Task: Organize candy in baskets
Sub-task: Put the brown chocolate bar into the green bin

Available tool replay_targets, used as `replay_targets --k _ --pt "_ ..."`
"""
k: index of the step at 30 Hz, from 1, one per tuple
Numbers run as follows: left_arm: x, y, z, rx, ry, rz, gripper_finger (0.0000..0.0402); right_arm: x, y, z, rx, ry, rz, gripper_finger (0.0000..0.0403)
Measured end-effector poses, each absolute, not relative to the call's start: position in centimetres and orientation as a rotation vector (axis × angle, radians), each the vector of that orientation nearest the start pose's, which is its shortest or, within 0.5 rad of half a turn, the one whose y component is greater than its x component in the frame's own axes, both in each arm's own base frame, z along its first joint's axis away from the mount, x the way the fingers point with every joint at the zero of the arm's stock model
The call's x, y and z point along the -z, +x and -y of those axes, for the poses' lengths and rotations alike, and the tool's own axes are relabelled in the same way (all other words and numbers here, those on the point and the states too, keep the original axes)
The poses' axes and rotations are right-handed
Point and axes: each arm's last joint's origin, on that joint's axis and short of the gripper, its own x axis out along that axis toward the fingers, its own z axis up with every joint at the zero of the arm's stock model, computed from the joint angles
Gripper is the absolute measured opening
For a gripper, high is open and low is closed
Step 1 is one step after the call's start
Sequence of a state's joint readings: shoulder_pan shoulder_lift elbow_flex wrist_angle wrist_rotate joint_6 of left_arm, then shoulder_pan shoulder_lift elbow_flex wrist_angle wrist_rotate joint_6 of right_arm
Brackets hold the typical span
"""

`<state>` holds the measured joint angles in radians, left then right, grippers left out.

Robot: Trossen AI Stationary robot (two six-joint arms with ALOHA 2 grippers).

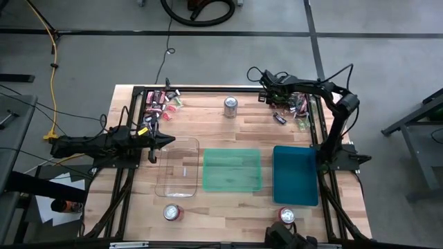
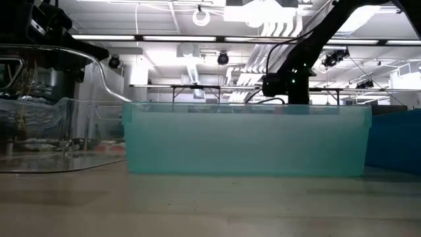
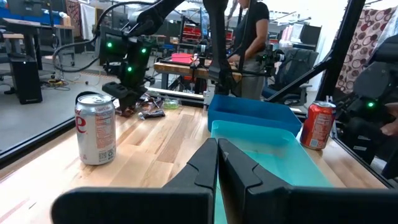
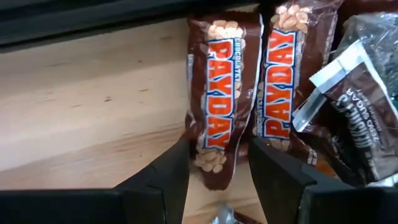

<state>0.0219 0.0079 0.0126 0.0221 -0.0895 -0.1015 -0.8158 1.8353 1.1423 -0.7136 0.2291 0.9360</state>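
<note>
My right gripper (image 4: 217, 155) is open and points down at the candy pile (image 1: 294, 107) at the table's far right. Its two fingers stand on either side of the end of a maroon-brown PayDay bar (image 4: 221, 106) that lies flat on the wood. A second PayDay bar (image 4: 280, 81) and a dark wrapped sweet (image 4: 360, 106) lie right beside it. The clear basket (image 1: 176, 169), the green basket (image 1: 232, 169) and the teal-blue basket (image 1: 295, 174) stand in a row near the front. My left gripper (image 1: 166, 141) waits shut and level over the clear basket's far edge. My right gripper comes from above with its fingers (image 4: 171, 174) beside the two long edges of the bar's end (image 4: 214, 174), lying across the bar. Whether they touch the wrapper, I cannot tell. The bar lies flat on the table.
A second candy pile (image 1: 160, 102) lies at the far left. A silver can (image 1: 230, 105) stands at the far middle, and two cans (image 1: 172, 212) (image 1: 286, 216) stand near the front edge. A black metal frame (image 1: 208, 88) borders the table. A person stands beyond the table.
</note>
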Motion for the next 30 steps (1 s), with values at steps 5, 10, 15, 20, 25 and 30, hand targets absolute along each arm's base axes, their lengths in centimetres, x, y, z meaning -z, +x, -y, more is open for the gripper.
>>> replay_targets --k 5,10,15,20,25,30 --pt "-16.9 9.7 -0.5 -0.11 -0.102 0.032 0.0 -14.4 22.3 24.7 1.506 1.127 -0.946 0.0156" --pt "-16.9 9.7 -0.5 -0.11 -0.102 0.033 0.0 -14.4 22.4 24.6 1.469 1.088 -0.985 0.011" --pt "-16.9 9.7 -0.5 -0.11 -0.102 0.033 0.0 -14.9 22.8 23.8 1.386 0.99 -1.066 0.0013" --pt "-16.9 9.7 -0.5 -0.11 -0.102 0.032 0.0 -19.0 23.2 22.0 1.297 0.87 -0.992 0.0011" --pt "-16.9 9.7 -0.5 -0.11 -0.102 0.032 0.0 -25.8 22.5 19.3 1.134 0.662 -0.819 0.0007" --pt "-16.9 9.7 -0.5 -0.11 -0.102 0.033 0.0 -31.5 20.5 16.2 0.915 0.457 -0.668 0.0003"
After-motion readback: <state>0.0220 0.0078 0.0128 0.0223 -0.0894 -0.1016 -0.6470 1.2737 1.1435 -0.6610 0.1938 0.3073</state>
